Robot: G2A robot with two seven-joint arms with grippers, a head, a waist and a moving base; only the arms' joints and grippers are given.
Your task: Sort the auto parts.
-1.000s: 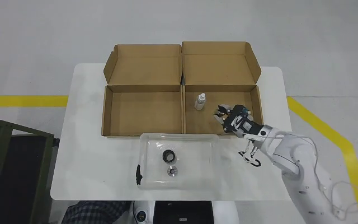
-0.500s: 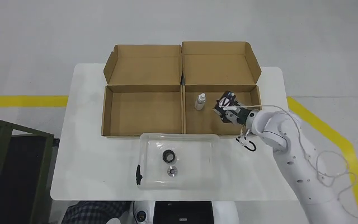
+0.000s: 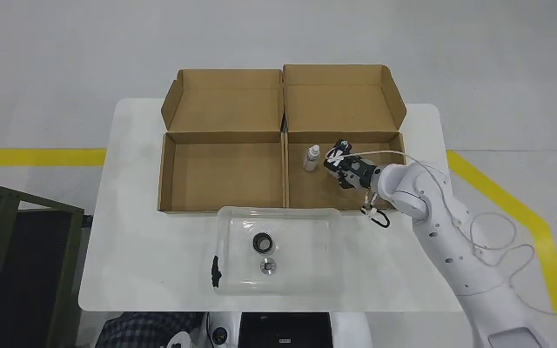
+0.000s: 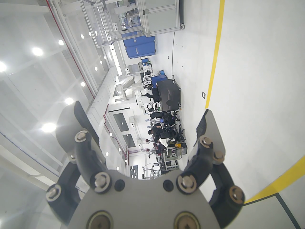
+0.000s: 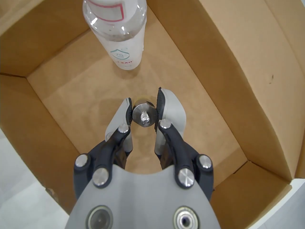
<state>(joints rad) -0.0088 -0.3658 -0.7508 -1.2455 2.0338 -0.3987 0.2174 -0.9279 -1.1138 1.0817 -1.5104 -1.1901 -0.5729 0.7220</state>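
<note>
Presently the right jaws are pinched snugly on a small round steel part (image 5: 144,117) with a stud on its face. They hold it by its sides, so it sits level over the floor of the right-hand cardboard box (image 5: 214,84), near the upright clear bottle (image 5: 119,24) but apart from it (too high, I judge, to set down rather than drop). The left jaws gape wide on nothing, aimed off at the room. A dark ring (image 3: 262,243) and a silvery disc (image 3: 269,264) lie in the clear tub (image 3: 322,261) on the desk (image 3: 130,217)
</note>
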